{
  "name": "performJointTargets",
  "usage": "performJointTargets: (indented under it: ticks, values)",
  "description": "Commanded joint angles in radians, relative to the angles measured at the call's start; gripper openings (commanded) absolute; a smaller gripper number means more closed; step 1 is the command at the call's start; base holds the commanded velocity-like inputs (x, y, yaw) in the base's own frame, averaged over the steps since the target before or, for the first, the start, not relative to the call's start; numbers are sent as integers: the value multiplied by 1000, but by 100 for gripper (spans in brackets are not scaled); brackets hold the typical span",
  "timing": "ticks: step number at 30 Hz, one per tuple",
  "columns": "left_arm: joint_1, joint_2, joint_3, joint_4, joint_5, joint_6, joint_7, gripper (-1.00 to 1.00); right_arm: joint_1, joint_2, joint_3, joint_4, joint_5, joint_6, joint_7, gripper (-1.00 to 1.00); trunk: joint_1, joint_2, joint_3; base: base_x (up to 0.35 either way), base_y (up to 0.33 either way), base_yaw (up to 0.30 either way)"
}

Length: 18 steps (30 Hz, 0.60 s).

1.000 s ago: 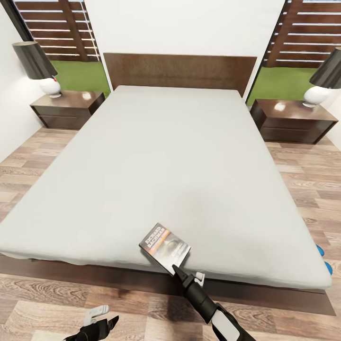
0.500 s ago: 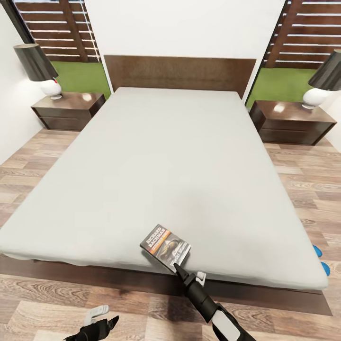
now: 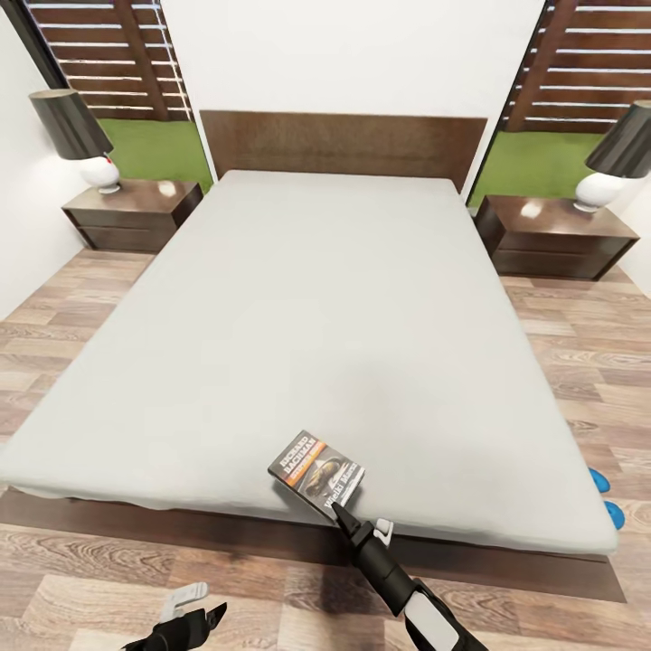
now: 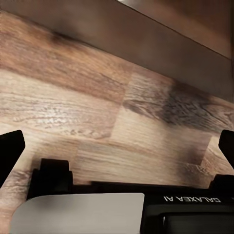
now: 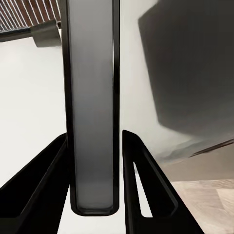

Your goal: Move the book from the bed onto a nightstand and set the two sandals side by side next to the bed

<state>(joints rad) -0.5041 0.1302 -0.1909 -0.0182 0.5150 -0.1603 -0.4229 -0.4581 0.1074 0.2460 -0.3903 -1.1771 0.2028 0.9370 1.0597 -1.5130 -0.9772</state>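
Wood-plank floor surrounds the bed, whose grey mattress runs back to a dark headboard, with a nightstand and lamp at the far left and another nightstand at the far right. At the near edge of the mattress the right gripper clamps the book between its fingers. Low at the near left, the left gripper hangs over the floor with its jaws apart. Two blue sandals peek out on the floor just beside the bed's near right corner

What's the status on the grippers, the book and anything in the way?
Right gripper shut on the book at the bed's foot edge. Left gripper open, low over the floor. Both nightstands carry lamps; the sandals are untouched.
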Motion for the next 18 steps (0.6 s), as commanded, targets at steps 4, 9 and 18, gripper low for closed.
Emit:
performJointTargets:
  ticks: [4, 9, 18]
  values:
    - [-1, 0, -9, 1, 8, -4, -3, 100, -1, -1, 4, 1, -10, 9, 2, -100, -15, 28, 12, 0, 0, 0]
    - [-1, 0, -9, 1, 8, -4, -3, 100, -1, -1, 4, 1, -10, 9, 2, -100, -35, 63, 28, 0, 0, 0]
    - [-1, 0, -9, 1, 8, -4, -3, 100, -1, 0, 4, 1, -10, 9, 2, -100, -69, 126, 56, 0, 0, 0]
